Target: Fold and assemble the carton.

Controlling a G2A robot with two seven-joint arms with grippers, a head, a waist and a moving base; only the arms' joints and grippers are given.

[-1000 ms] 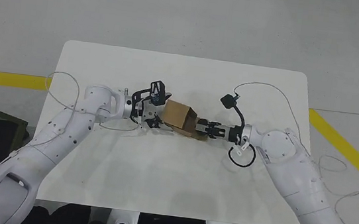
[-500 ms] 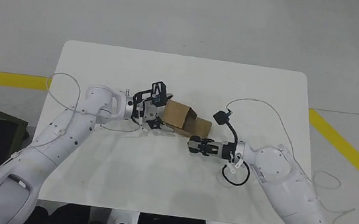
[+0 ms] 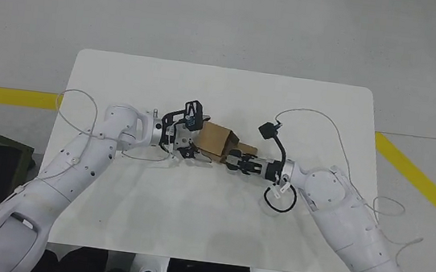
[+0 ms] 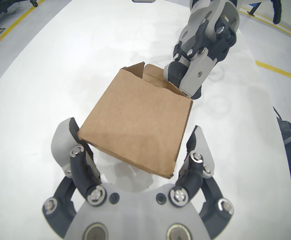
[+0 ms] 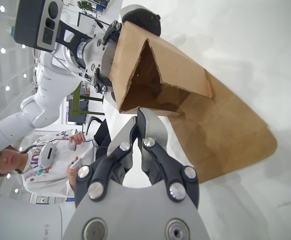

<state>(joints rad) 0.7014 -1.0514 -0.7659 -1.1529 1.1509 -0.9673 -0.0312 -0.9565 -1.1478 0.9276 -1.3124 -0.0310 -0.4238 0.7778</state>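
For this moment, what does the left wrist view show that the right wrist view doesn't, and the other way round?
Left wrist view: the carton from outside, its plain closed panel, with the left gripper open around the near end. Right wrist view: a look into the carton's open end, its hollow inside, and a long flap extending from the opening. Both: the carton between the two grippers, with the right gripper shut and its tips at the edge of the open end.
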